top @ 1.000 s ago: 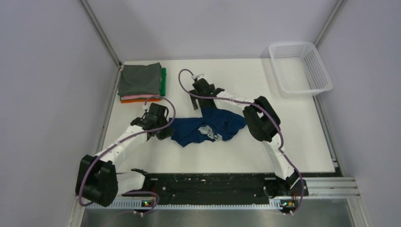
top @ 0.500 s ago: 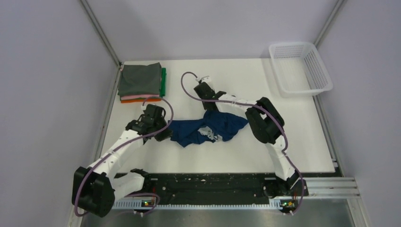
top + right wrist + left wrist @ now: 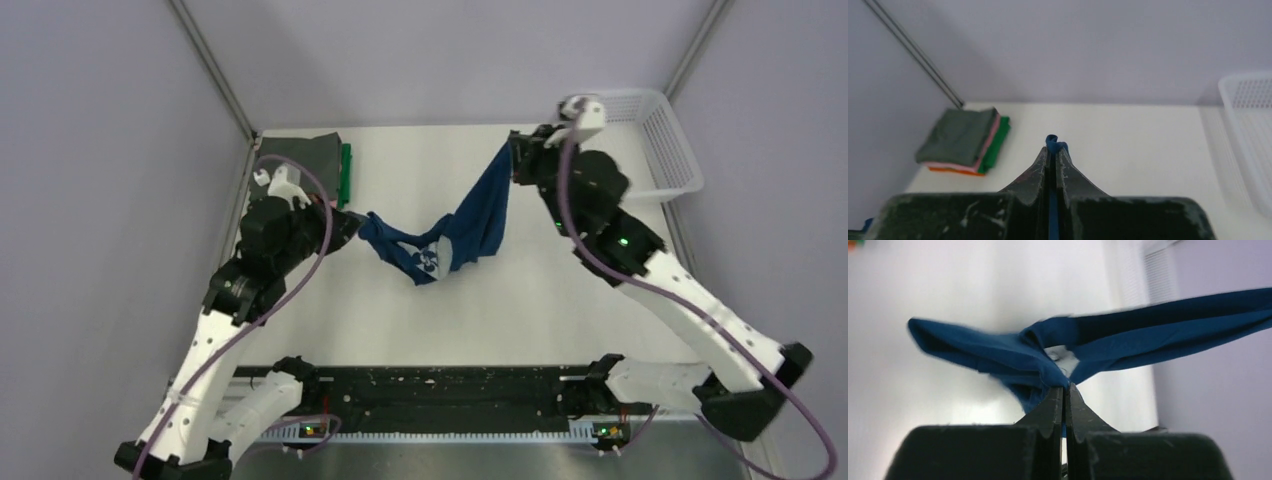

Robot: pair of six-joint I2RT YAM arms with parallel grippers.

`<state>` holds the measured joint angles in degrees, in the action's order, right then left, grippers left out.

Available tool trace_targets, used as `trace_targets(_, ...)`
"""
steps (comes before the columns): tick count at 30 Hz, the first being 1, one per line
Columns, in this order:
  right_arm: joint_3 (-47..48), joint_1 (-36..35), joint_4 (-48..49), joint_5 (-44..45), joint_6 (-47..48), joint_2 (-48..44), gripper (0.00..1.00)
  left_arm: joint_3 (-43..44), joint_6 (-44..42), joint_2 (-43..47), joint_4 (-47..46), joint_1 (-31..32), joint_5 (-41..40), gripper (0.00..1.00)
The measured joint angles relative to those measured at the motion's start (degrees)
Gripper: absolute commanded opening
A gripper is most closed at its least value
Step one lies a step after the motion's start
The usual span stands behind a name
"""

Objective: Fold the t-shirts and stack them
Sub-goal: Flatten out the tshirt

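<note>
Top external: navy t-shirt print too small to read.

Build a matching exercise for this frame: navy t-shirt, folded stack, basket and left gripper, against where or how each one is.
1 navy t-shirt
2 folded stack
3 basket
4 left gripper

a far right corner of the table
b shut on navy cloth
c held up at two ends, sagging between
d far left corner

Pairs: 1-c, 2-d, 3-a, 4-b
</note>
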<state>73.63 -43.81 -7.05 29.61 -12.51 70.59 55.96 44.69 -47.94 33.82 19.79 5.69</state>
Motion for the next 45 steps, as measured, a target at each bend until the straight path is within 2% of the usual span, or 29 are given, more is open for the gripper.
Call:
trace_targets(4, 2.4, 0.0, 0.5, -3.8, 0.7, -13.0, 0.0, 10.2, -2.3, 2.8, -2.3, 0.3, 3.2, 0.0)
trace_targets(9, 6.8, 0.0, -1.9, -5.9, 2.6, -20.8, 0.0, 19.5, -5.0, 6.9, -2.7, 0.3, 2.6, 0.0)
trace_targets(12, 7.4, 0.0, -3.7, -5.1, 4.1, -24.5, 0.0, 22.9, -6.8, 10.8, -1.8, 0.3, -0.7, 0.0)
trace_targets(19, 7.4, 0.0, -6.3, -3.6, 5.4, -32.6, 0.0, 25.3, -8.0, 16.8, 0.2, 0.3, -7.8, 0.0)
trace_targets(28, 6.6, 0.0, -7.1, -3.7, 5.3, -35.3, 0.0, 28.8, -9.1, 15.6, -0.3, 0.3, -10.5, 0.0)
trace_targets(33, 0.8, 0.0, -6.1, 1.8, 5.5, -35.2, 0.0, 30.5, -10.5, 4.6, -1.2, 0.3, -18.0, 0.0)
trace_targets(37, -7.2, 0.0, -2.4, 11.3, 6.8, -34.7, 0.0, 31.2, -12.3, -11.5, -3.5, -0.8, -23.6, 0.0)
trace_targets(41, -16.0, 0.5, 2.5, 19.9, 8.7, -31.2, 0.0, 31.2, -13.5, -27.7, -5.7, -3.9, -23.0, 0.0)
trace_targets(43, -19.0, 2.5, 4.2, 20.6, 8.8, -26.9, 0.0, 32.6, -13.9, -35.7, -5.6, -5.6, -22.6, 0.0)
trace_targets(45, -21.1, 6.9, 5.4, 17.2, 6.7, -20.5, 0.0, 37.0, -14.8, -44.7, -5.5, -6.9, -22.4, 0.0)
